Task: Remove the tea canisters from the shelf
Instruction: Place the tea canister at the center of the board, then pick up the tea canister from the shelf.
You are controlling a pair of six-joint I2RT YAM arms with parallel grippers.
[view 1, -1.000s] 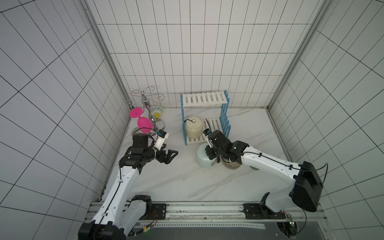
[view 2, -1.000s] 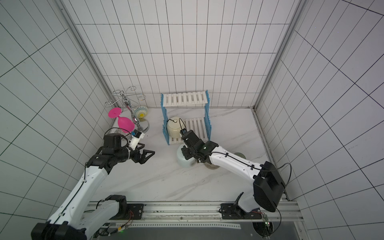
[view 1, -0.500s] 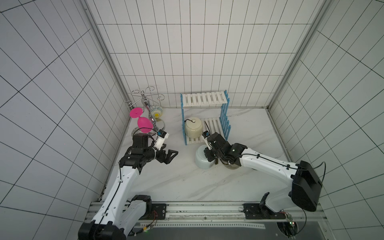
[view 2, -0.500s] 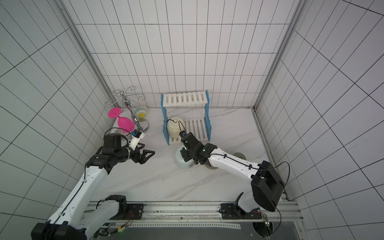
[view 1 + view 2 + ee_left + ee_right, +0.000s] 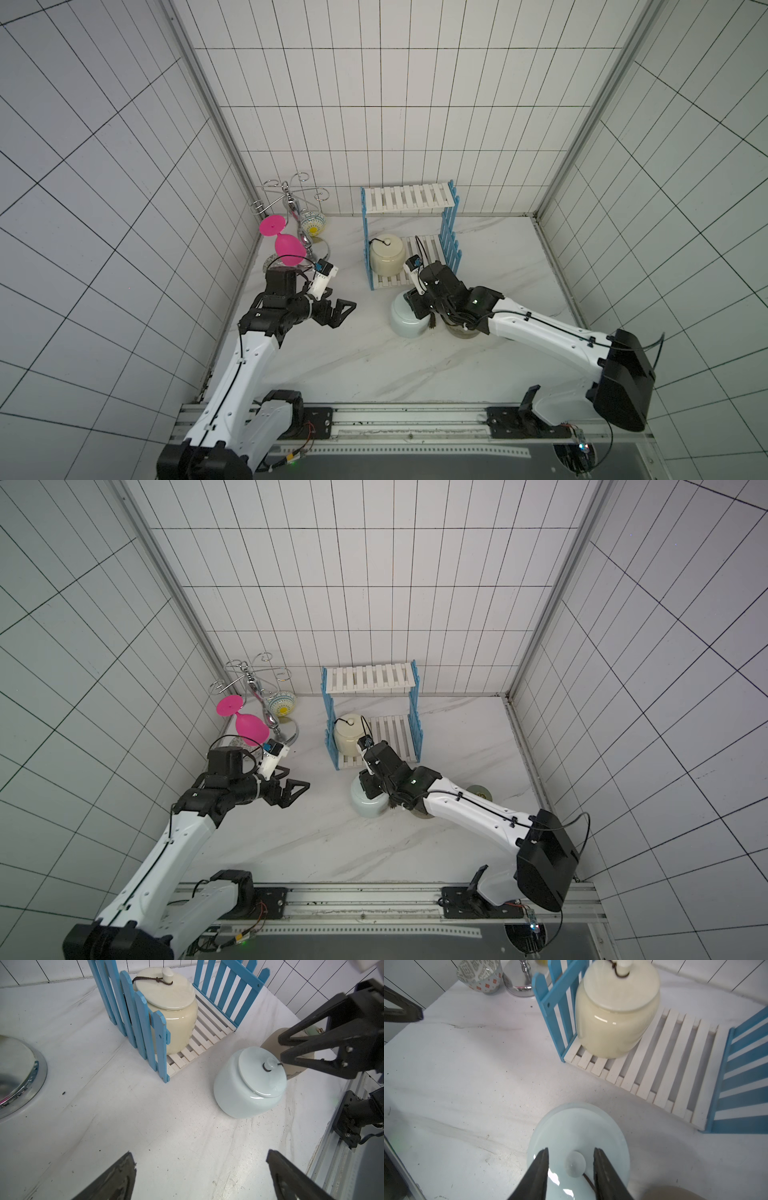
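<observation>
White marble-look table carries everything here. At its back stands the shelf, 2 slatted white tiers between blue picket sides, open toward the robot. The top tier is bare. The bottom tier holds 1 jar: the cream jar, upright, lid on, a dark cord round its top, tucked against the side frame on the left arm's side. 3 jars are already off. The pale blue jar sits on the table just in front of the shelf. The tan jar is just beside it under the right arm, and the green jar is near that, toward the right wall.

The right claw hangs over the pale blue jar's lid. Its 2 fingers are spread either side of the knob with a gap on both sides, so it pinches nothing. The left claw hovers over bare table, spread wide and empty.

What matters next, I'd say: the cream jar lies just beyond the right claw, toward the back wall and slightly toward the left arm, its axis vertical. The right claw is nearer. The left would meet the blue side frame first, so a reach through the open front looks cleaner.
</observation>
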